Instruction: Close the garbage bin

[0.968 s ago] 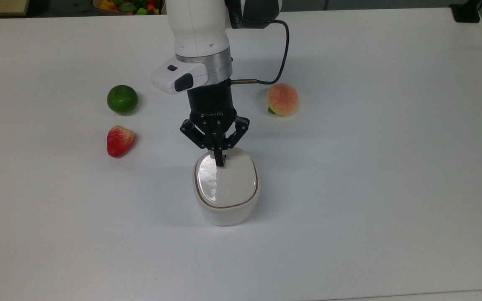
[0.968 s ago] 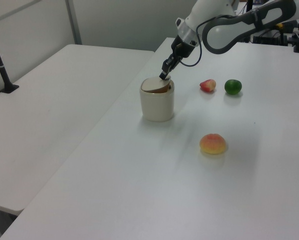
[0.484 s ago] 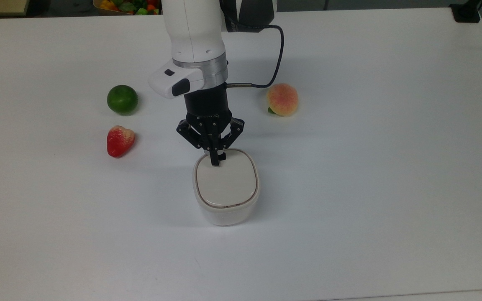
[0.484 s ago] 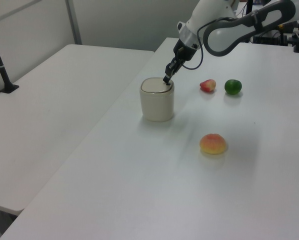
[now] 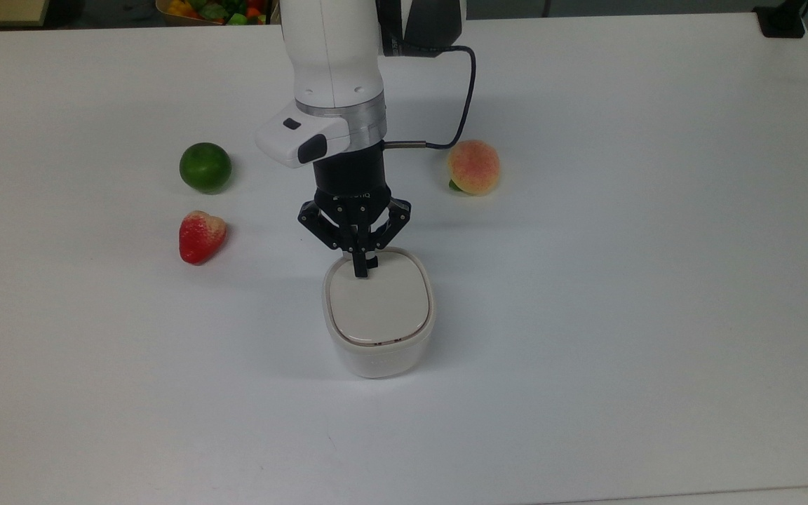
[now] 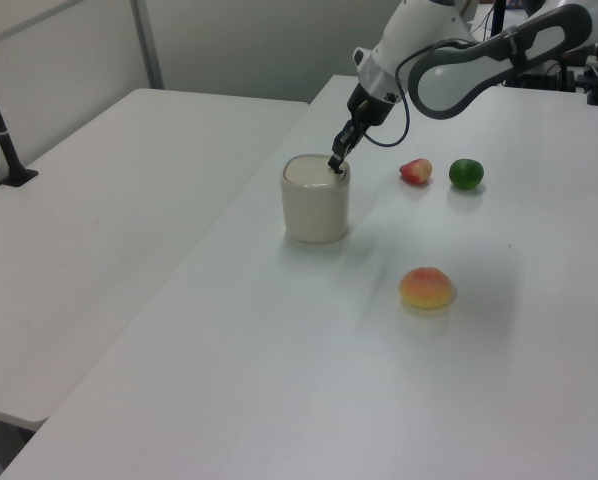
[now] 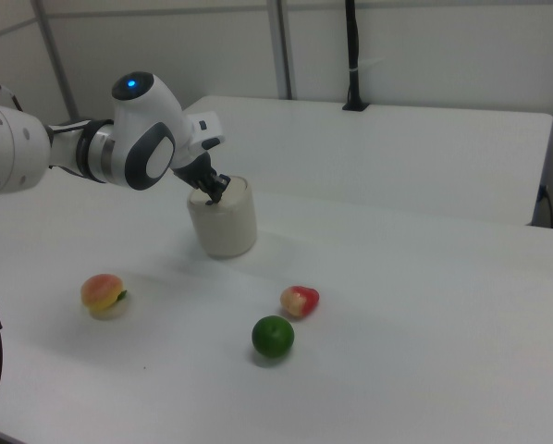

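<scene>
Here the gripper (image 5: pixel 361 270), fingers pressed together, rests on the garbage bin (image 5: pixel 378 319) lid's far edge, fruits well apart.

Franka arm reaches down from the top view's upper edge, white wrist link tilted, black cable looping off the wrist on the top view's right. Gripper (image 5: pixel 361 270) slants down, fingers pressed together into one tip, resting on the garbage bin (image 5: pixel 379 330) lid at its edge nearest the arm. In the left view gripper (image 6: pixel 334 164) slants down-left onto the lid
</scene>
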Robot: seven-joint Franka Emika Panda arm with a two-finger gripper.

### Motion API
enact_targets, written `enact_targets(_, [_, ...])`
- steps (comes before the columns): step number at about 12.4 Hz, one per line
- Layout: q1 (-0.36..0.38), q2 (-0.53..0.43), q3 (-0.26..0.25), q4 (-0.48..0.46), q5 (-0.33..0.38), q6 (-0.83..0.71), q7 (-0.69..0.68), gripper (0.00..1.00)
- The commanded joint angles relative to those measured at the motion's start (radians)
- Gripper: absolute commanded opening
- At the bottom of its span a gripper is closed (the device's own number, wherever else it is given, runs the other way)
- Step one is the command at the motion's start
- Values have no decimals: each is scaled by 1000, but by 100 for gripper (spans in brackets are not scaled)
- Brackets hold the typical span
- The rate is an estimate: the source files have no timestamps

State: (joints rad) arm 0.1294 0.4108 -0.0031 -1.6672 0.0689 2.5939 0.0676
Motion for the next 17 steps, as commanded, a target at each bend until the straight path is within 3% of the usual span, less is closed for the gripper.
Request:
enact_targets(1, [7, 6, -6, -46, -29, -21, 0, 0])
enact_targets(5, [3, -41, -5, -39, -26, -41, 9, 0])
enact_targets(9, [0, -163, -5, -36, -17, -239, 6, 3])
enact_targets(10, [-2, -202, -5, -34, -11, -327, 11, 15])
enact_targets(11, [-2, -233, -5, -20, -11, -427, 12, 38])
enact_targets(12, [-2, -259, -6, 0, -11, -534, 29, 73])
enact_targets(13, [-4, -274, -6, 22, -12, -625, 43, 100])
enact_targets(17, [-7, -380, -5, 32, -12, -802, 44, 100])
